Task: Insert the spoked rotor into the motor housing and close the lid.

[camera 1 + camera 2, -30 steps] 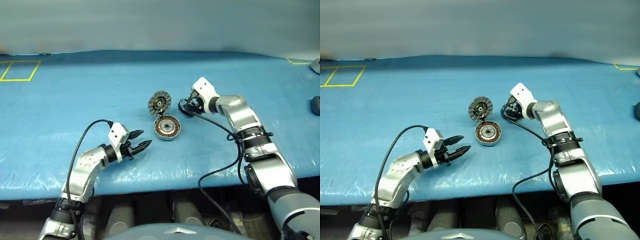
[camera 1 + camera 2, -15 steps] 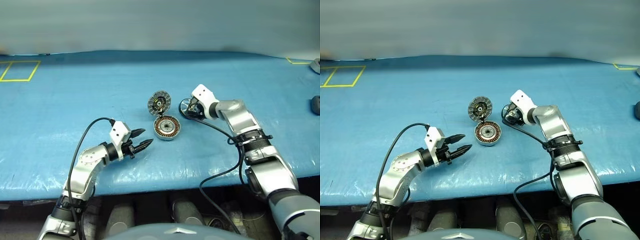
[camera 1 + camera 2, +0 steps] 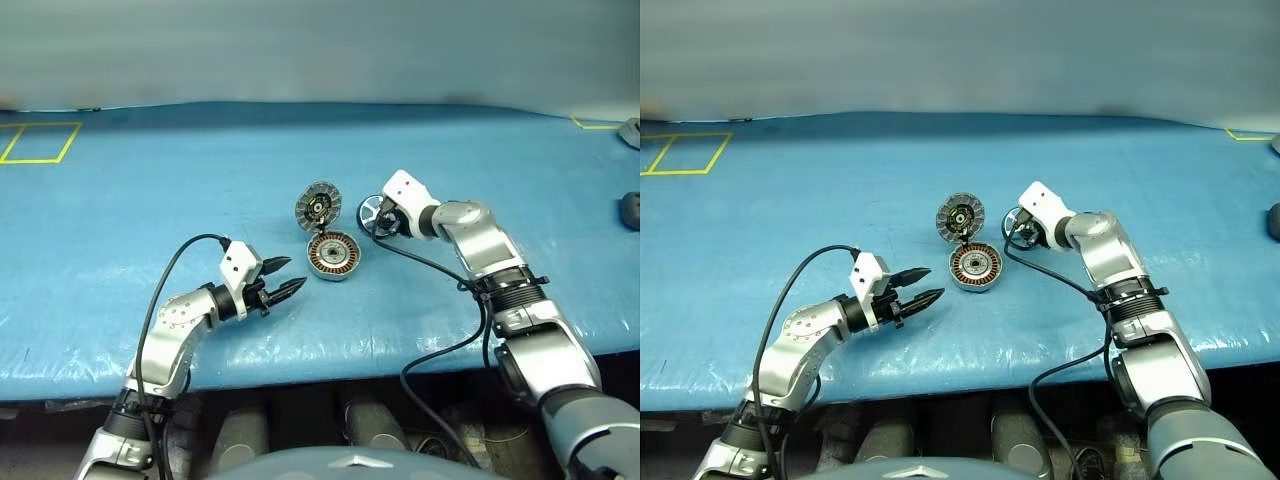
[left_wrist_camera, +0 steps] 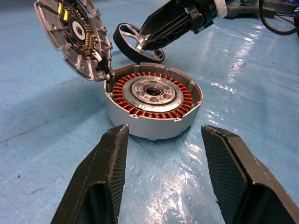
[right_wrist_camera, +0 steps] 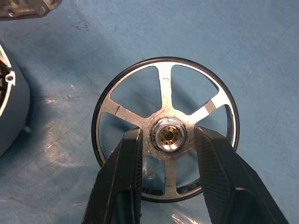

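Your spoked rotor [image 5: 166,130] is a flat wheel: thin black rim, six shiny silver spokes, brass-centred hub. It sits on the blue desk [image 3: 120,220] just right of the motor housing [image 3: 334,256], tipped up on edge in the left wrist view. Right tool [image 5: 168,154] has its fingers [image 5: 122,172] either side of the hub, close in; you can't tell if they're clamped on it. The housing is a shallow silver cup with a copper winding ring and dark centre. Its lid [image 3: 318,205] stands hinged open behind it, with the segmented inner face showing. Left tool [image 3: 287,279] is released, parked just left of the housing, holding nothing.
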`<control>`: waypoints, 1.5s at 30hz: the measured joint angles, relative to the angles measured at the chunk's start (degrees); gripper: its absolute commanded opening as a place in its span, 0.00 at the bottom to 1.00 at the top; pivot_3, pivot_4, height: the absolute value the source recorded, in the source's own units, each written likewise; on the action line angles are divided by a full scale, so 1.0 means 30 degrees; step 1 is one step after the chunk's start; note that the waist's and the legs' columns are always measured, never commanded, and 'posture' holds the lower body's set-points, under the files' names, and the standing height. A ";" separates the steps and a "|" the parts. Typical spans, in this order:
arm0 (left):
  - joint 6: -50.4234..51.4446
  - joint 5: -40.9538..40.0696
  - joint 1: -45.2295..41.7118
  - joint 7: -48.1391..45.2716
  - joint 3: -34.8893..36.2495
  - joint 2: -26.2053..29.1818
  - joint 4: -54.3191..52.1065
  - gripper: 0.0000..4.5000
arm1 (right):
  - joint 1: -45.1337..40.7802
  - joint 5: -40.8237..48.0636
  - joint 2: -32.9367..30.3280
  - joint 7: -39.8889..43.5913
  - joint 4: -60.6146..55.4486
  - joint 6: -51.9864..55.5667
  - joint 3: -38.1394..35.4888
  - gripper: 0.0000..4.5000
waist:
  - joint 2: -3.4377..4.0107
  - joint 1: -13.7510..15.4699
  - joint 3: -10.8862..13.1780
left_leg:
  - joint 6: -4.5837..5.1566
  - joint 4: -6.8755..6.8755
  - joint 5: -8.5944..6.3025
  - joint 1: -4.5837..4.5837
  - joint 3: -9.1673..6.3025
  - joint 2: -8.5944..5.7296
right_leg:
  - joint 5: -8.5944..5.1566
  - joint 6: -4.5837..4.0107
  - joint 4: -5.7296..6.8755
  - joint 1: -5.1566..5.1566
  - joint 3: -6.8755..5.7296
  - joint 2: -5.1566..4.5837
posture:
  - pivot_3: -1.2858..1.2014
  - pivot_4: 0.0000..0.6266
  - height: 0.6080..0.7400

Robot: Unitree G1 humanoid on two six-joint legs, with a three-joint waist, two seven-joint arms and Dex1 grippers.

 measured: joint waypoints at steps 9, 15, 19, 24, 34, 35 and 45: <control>-0.0171 -0.0401 0.0117 -0.0571 0.0172 0.0239 -0.0360 0.59 | 0.6356 0.2742 -0.0608 -0.0129 -0.8755 0.1278 -0.3094 0.29 | 0.0006 0.0213 0.0007 | 0.0006 -0.0001 -0.0007 -0.0068 -0.0019 -0.0023 | -0.0016 0.0025 -0.0010 -0.0032 -0.0009 -0.0026 | 0.52 0.24 1.00; -0.0420 -0.0723 -0.0298 -0.1096 0.0174 0.0343 -0.0564 0.59 | 1.2269 0.5239 0.0295 -0.1054 -1.3889 0.2167 -0.6166 0.29 | -0.0002 0.0319 0.0002 | 0.0005 0.0015 -0.0007 -0.0035 -0.0044 -0.0016 | -0.0076 0.0075 0.0001 0.0002 -0.0027 -0.0005 | 0.52 0.24 1.00; -0.0702 -0.0722 -0.1062 -0.1401 0.0127 0.0327 -0.0408 0.59 | 1.4330 0.6657 0.1833 -0.2165 -1.5003 0.2461 -0.7297 0.29 | 0.0017 0.0112 0.0013 | 0.0004 0.0053 -0.0006 -0.0010 0.0003 -0.0011 | -0.0079 0.0120 0.0007 0.0007 0.0014 -0.0003 | 0.52 0.24 1.00; -0.0786 -0.0693 -0.1857 -0.1877 0.0011 0.0335 0.0092 0.59 | 1.4333 0.8645 0.2769 -0.2626 -1.6884 0.2387 -0.7762 0.29 | 0.0027 -0.0021 0.0020 | 0.0003 0.0097 -0.0001 0.0014 0.0005 0.0004 | -0.0072 0.0141 0.0042 0.0021 0.0019 0.0021 | 0.52 0.24 1.00; -0.1390 -0.0061 -0.2397 -0.2005 0.0005 0.0603 0.0797 0.59 | 1.0382 0.9185 0.1683 -0.2159 -1.5735 0.2440 -0.4900 0.29 | 0.0023 0.0113 0.0021 | 0.0002 0.0082 -0.0002 -0.0029 -0.0007 -0.0004 | -0.0047 0.0075 0.0009 0.0013 0.0008 0.0008 | 0.52 0.24 1.00; -0.1474 -0.0047 -0.2351 -0.1921 0.0024 0.0610 0.0797 0.59 | 1.0119 0.9084 0.1501 -0.2059 -1.5173 0.2437 -0.4664 0.29 | 0.0021 0.0156 0.0022 | 0.0005 0.0081 -0.0005 -0.0037 -0.0007 -0.0008 | -0.0037 0.0053 0.0000 0.0012 0.0009 0.0003 | 0.52 0.24 1.00; -0.1507 -0.0075 -0.1419 -0.1383 0.0160 0.0620 0.0784 0.59 | 0.9379 0.8742 0.0458 -0.1222 -1.3061 0.2082 -0.3519 0.29 | 0.0022 0.0165 0.0024 | 0.0028 0.0089 -0.0021 -0.0063 -0.0008 -0.0014 | -0.0044 0.0051 0.0007 -0.0008 0.0007 -0.0003 | 0.52 0.24 1.00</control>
